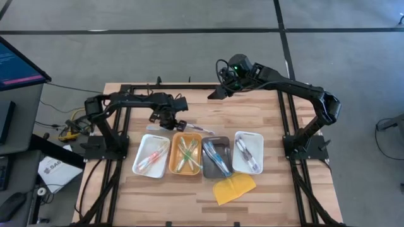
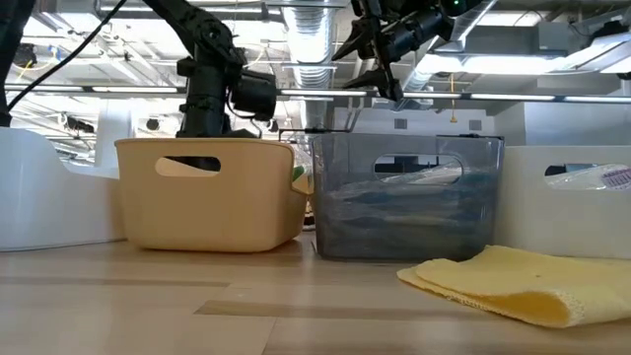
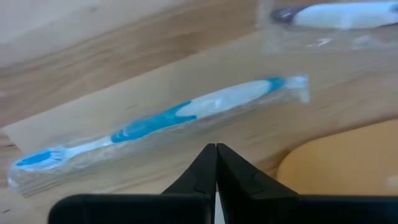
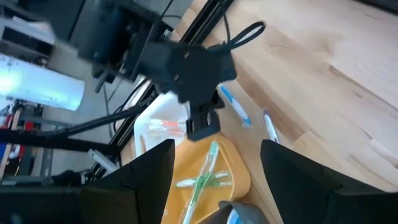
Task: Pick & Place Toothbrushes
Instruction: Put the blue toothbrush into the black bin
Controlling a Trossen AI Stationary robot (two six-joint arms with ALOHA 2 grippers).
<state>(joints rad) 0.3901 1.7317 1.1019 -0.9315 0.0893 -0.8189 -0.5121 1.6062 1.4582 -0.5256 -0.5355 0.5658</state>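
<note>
At the near edge of the worktop, a yellow pad lies on bare wood. Behind it stand four trays in a row: white tray with pink-handled toothbrushes, orange tray with green ones, grey tray with blue ones, second white tray with white ones. Just beyond the orange tray, a wrapped blue-and-white toothbrush lies loose; the left end effector, fingers pressed together and empty, hovers over it. A second loose toothbrush lies nearby. The right end effector stands raised over the far edge, fingers spread, holding nothing.
</note>
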